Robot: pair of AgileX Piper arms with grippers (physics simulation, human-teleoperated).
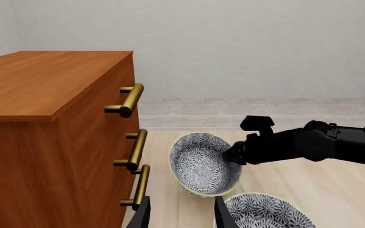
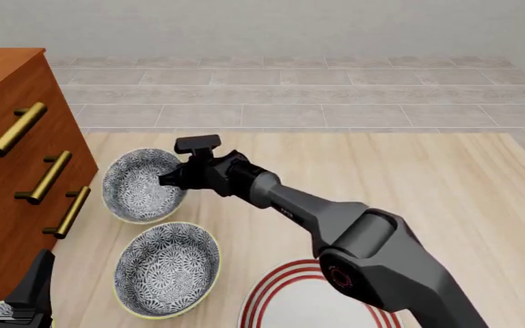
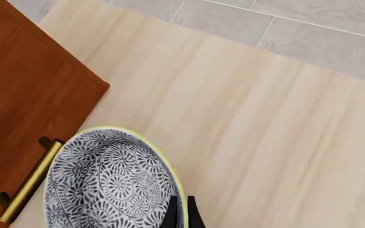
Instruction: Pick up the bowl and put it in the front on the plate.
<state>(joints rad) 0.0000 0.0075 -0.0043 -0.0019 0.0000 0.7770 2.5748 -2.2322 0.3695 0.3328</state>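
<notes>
Three patterned bowls with yellow rims lie beside the drawers. The far bowl (image 2: 139, 186) (image 1: 198, 164) (image 3: 106, 180) is tilted, and my right gripper (image 2: 167, 179) (image 1: 228, 156) (image 3: 181, 211) is shut on its right rim. Another rests flat on the table, nearer the front. The white plate (image 2: 308, 307) with red rings lies at the front edge, partly under my right arm. My left gripper (image 2: 7, 275) (image 1: 181, 213) stands open at the front left corner, holding nothing.
A wooden chest of drawers (image 2: 7, 137) (image 1: 43, 95) (image 3: 24, 71) with brass handles (image 2: 44, 178) fills the table's left side, close to the far bowl. Beyond the table is tiled floor (image 2: 290, 89) and a wall.
</notes>
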